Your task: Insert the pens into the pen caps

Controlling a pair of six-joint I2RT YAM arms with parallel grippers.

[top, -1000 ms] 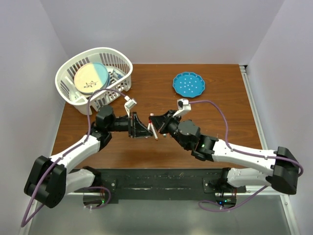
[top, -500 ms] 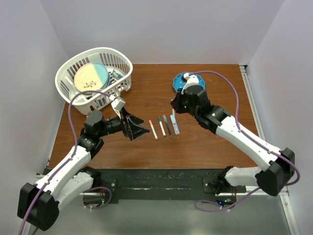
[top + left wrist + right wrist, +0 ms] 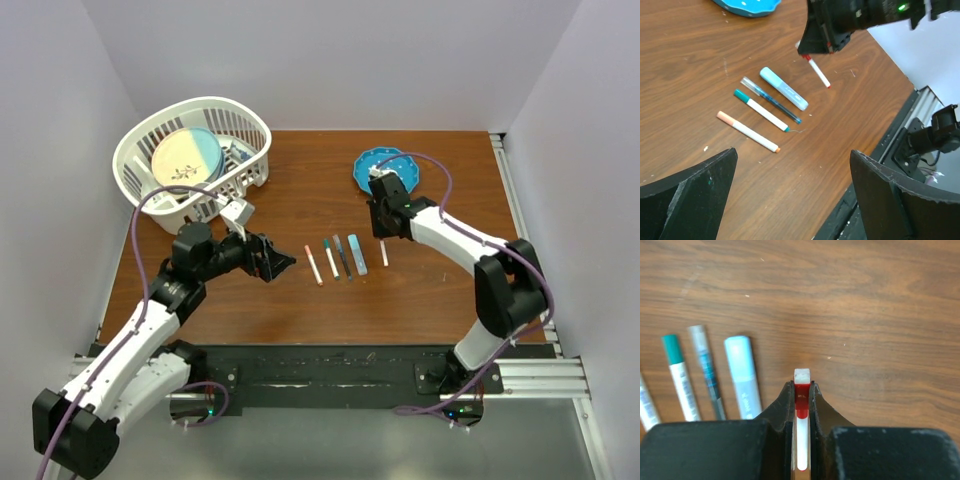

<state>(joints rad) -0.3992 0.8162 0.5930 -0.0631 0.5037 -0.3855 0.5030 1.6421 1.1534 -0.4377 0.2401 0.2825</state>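
Four capped pens lie in a row on the table: a salmon-capped one (image 3: 313, 264) (image 3: 747, 131), a green-capped one (image 3: 331, 258) (image 3: 761, 110), a dark blue one (image 3: 343, 256) (image 3: 771, 100) and a thicker light blue one (image 3: 357, 254) (image 3: 784, 88). Right of the row, my right gripper (image 3: 383, 238) (image 3: 802, 387) is shut on a red-capped white pen (image 3: 384, 254) (image 3: 802, 390) (image 3: 818, 72), which slants down to the table. The left gripper (image 3: 282, 262) (image 3: 795, 200) stands wide open left of the row, holding nothing. I see no loose pen caps.
A white basket (image 3: 255, 135) holding a round plate stands at the back left. A blue dotted dish (image 3: 386, 172) sits behind the right gripper. The table's near edge runs well in front of the pens, and the metal rail (image 3: 900, 135) far off on the right.
The two grippers were together at the centre. The left one has let go, opened wide and drawn back left. The right one has carried the red pen to the row's right side.
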